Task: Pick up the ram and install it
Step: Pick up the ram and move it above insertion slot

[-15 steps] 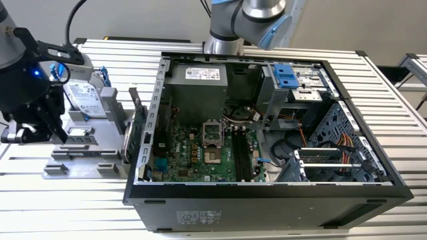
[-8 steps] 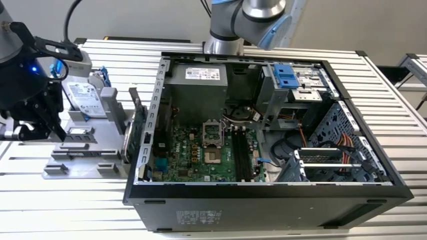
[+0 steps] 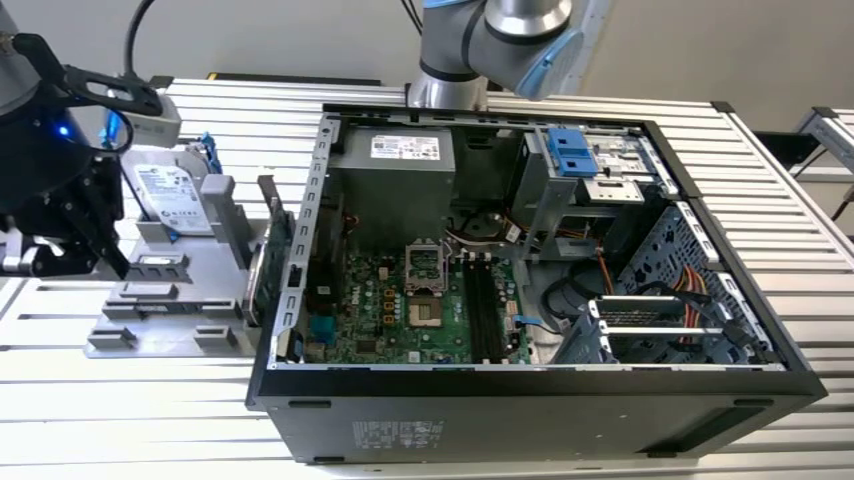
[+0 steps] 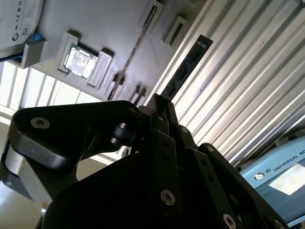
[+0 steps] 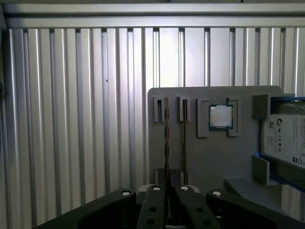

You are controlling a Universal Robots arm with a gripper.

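The ram point(image 4: 186, 67) is a thin dark stick that juts out from between my fingertips, and it appears edge-on point(image 5: 166, 138) in the first wrist view. My gripper point(image 4: 159, 102) point(image 5: 167, 187) is shut on its middle. In the exterior view my gripper point(image 3: 83, 250) hangs at the far left, above the left side of the grey parts holder point(image 3: 174, 320). A second thin stick point(image 5: 184, 138) stands in the holder's neighbouring slot. The open computer case point(image 3: 534, 390) lies to the exterior view's right, with the black memory slots point(image 3: 483, 310) on its motherboard.
The holder also carries a silver hard drive point(image 3: 174, 195), a processor chip point(image 5: 221, 117) and an upright green card point(image 3: 274, 265). A ribbed metal table point(image 5: 71, 119) surrounds the holder. The arm's base point(image 3: 461, 50) stands behind the case.
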